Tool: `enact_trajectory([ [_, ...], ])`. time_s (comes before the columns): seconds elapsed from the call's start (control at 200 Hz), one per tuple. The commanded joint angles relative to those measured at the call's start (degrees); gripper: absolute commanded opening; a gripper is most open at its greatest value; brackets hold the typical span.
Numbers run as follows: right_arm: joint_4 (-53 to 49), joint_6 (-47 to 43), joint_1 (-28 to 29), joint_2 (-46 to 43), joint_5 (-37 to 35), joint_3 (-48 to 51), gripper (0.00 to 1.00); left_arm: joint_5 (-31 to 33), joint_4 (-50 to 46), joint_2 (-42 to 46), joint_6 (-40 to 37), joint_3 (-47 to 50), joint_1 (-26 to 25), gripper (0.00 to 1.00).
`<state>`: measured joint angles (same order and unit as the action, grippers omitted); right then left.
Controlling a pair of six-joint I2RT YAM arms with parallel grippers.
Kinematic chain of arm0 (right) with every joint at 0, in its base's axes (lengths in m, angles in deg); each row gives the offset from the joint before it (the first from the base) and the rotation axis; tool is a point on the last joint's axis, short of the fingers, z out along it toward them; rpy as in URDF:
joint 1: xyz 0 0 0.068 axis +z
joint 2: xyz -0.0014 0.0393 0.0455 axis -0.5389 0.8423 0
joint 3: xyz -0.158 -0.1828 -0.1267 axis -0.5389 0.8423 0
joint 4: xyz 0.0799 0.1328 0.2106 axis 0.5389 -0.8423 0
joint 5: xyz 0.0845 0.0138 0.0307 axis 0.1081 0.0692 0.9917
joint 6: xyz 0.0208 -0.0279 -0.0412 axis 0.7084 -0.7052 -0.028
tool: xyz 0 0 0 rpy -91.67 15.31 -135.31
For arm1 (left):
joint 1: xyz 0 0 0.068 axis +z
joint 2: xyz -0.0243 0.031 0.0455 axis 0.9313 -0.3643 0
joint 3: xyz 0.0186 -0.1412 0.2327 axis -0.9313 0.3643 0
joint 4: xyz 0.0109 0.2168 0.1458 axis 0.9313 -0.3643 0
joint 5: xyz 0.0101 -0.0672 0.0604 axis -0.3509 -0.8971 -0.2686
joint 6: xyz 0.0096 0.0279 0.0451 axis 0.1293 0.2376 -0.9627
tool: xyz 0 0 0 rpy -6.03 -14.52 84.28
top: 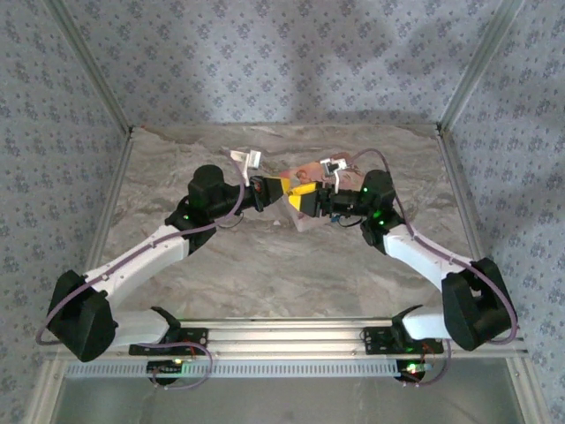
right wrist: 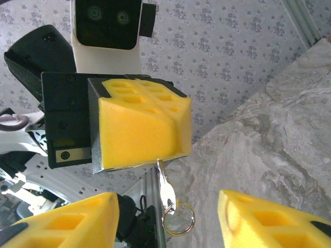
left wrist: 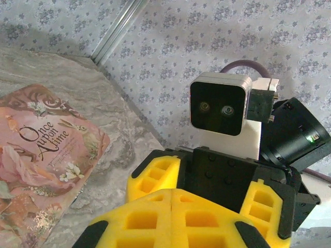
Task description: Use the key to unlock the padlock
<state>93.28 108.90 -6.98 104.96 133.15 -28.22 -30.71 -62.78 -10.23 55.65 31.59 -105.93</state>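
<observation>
A: Where's the key (right wrist: 165, 187)?
B: Clamped in the left fingers (right wrist: 139, 129). The yellow pads are pressed together and the silver metal pokes out of their lower edge. I can't tell which end of the key is inside the pads.
A: Anything on it?
B: A key ring (right wrist: 177, 233) hangs from its lower end, free, touching nothing.
A: Right side?
B: The right fingers (right wrist: 258, 217) are apart. In the right wrist view there is one pad low on each side, and neither grips anything. The key hangs in line with the gap between them. I can't tell if it is inside the gap or just beyond the tips.
A: Where in the cell?
B: In the top view both arms reach to the middle of the worktop (top: 265, 265), toward the far side. The left arm comes in from the left, the right arm from the right. The fingers meet almost tip to tip.
A: What's under them?
B: A flat pink box (left wrist: 36, 170) printed "Once Upon a Time", lying on the marbled worktop. The meeting point overlaps it in the top view. In the left wrist view it sits left of that wrist's fingers and apart from them.
A: Orientation?
B: The wrists face each other. Each wrist camera looks straight at the other's camera housing, with patterned wall behind.
</observation>
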Motion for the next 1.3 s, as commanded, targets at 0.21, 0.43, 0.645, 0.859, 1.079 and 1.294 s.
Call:
enact_trajectory([
  [0.21,-0.52,-0.53,0.53,0.21,1.25,-1.93,0.40,-0.29,1.92,0.82,-0.17,0.59,-0.30,0.00],
  [0.43,-1.93,-1.24,0.43,-0.31,1.00,-1.91,0.30,0.21,1.16,0.60,-0.22,0.54,-0.26,0.00],
  [0.645,-2.77,-1.31,0.29,-0.38,0.57,-1.85,0.21,0.19,1.10,0.45,-0.13,0.60,-0.23,0.00],
  [0.859,-2.73,-0.97,0.20,-0.43,0.54,-2.19,0.24,-0.32,0.90,0.14,-0.32,0.51,-0.25,0.00],
  [1.079,-2.36,-0.67,0.63,-0.16,1.79,-2.76,0.28,0.87,0.14,-0.21,-0.35,0.71,-0.27,0.00],
  [1.294,-2.50,-0.61,0.77,-0.23,2.15,-2.62,0.30,1.93,-0.89,-0.59,-0.35,0.57,-0.18,0.00],
])
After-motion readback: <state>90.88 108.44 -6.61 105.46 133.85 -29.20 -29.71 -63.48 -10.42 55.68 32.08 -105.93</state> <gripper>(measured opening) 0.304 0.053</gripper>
